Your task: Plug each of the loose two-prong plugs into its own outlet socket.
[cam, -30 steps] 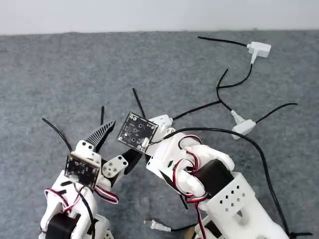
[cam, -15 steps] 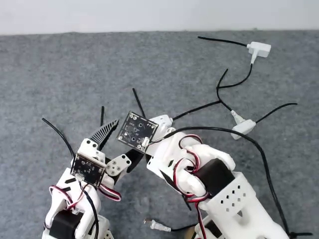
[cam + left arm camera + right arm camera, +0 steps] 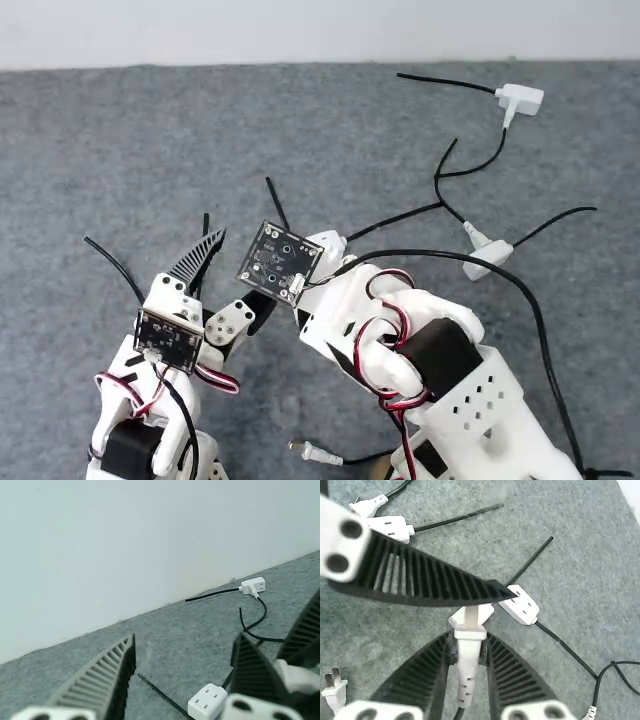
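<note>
Sockets first, at least four white ones, among them the far socket [image 3: 520,97] back right, the right socket [image 3: 491,258] with a side plug [image 3: 474,235] right up against it, and the middle socket [image 3: 325,243] near the arms. More than three plugs too. The loose plug [image 3: 314,453] lies at the near edge of the gray bench [image 3: 120,150]. The right arm sits well above the bench, right gripper [image 3: 469,636] clamped on the held plug [image 3: 468,650] — white, prongs forward, up in the air above the sockets. The left gripper [image 3: 186,642] hangs wide open — one finger tip near those prongs.
</note>
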`<state>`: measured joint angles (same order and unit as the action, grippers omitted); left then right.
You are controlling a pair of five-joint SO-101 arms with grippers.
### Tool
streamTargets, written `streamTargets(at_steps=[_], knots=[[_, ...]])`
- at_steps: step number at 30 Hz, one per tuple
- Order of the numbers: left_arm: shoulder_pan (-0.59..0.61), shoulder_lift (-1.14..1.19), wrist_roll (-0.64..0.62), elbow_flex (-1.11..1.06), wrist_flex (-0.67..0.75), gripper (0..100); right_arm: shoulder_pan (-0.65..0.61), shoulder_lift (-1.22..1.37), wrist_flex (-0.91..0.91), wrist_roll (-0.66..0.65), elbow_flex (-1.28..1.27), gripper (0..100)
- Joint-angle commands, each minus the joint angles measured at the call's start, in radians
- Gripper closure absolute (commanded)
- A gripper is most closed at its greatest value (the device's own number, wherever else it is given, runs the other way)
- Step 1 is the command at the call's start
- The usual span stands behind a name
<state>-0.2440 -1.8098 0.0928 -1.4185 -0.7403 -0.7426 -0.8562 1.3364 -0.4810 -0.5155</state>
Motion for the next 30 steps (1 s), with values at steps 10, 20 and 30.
streamTargets(at_steps=[10,20,30], knots=[[-0.009,-0.009,0.011,-0.025,0.017,70,0.012,-0.031,0.001,-0.012,0.091,99.1],[-0.041,-0.009,0.014,-0.054,0.023,70,0.01,-0.024,0.081,-0.009,0.219,99.1],[-0.041,-0.009,0.012,-0.054,0.023,70,0.007,-0.021,0.091,0.009,0.229,99.1]])
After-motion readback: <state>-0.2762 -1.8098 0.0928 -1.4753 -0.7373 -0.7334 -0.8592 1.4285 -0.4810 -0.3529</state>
